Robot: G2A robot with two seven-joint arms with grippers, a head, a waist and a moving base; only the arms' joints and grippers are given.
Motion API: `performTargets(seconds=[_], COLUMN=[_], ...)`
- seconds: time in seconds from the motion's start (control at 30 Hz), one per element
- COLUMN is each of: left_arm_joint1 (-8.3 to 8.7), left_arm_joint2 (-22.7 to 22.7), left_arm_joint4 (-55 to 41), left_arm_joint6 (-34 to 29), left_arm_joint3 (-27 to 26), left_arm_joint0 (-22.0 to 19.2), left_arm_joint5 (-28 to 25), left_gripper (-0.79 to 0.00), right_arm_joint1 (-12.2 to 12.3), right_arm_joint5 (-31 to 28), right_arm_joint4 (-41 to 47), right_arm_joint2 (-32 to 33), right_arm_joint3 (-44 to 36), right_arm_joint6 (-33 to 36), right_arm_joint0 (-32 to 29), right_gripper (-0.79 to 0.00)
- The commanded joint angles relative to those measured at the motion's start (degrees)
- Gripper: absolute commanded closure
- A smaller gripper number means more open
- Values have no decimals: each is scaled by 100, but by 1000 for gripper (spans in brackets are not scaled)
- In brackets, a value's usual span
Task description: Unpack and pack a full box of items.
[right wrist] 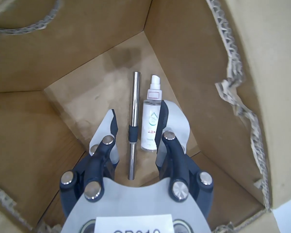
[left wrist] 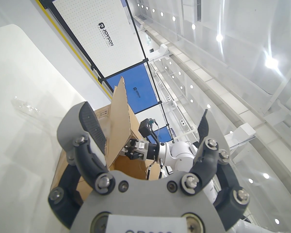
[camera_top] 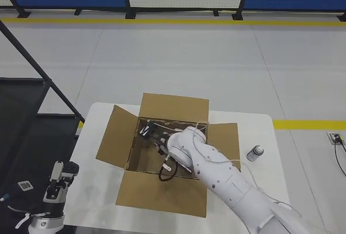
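The right gripper (right wrist: 138, 112) hangs, jaws parted, inside the box (right wrist: 196, 61) above a metal rod (right wrist: 135, 93) and spray bottle (right wrist: 151, 120) lying side by side; closing here could catch both or roll the rod.

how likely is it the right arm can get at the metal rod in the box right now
Likely yes: the right gripper hangs open inside the box, over the metal rod lying bare on its floor. The spray bottle close beside it may crowd one side.

Industrial hall: yellow floor lines (camera_top: 179, 21), pegboard partitions (left wrist: 92, 32).
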Motion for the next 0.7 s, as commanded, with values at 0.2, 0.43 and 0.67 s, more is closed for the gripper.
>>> performTargets(seconds=[0.2,0.43,0.67], left_arm_joint1=[-1,1,6], left_arm_joint2=[14,34,75], left_arm_joint4=[60,119,192], left_arm_joint6=[6,-10,-61], left_arm_joint3=[-14,-25,-59], left_arm_joint0=[10,-17,-63], left_arm_joint5=[9,40,89], left_gripper=[-785,-785,-785], right_arm_joint1=[732,1034,1150], right_arm_joint5=[-100,265,1139], right_arm_joint4=[-902,-1372,-1682], right_arm_joint2=[1686,3092,4207], right_arm_joint3=[-2938,-4735,-5761], right_arm_joint6=[674,568,482], right_arm_joint0=[-1792,-3203,-4194], right_gripper=[-477,-785,-785])
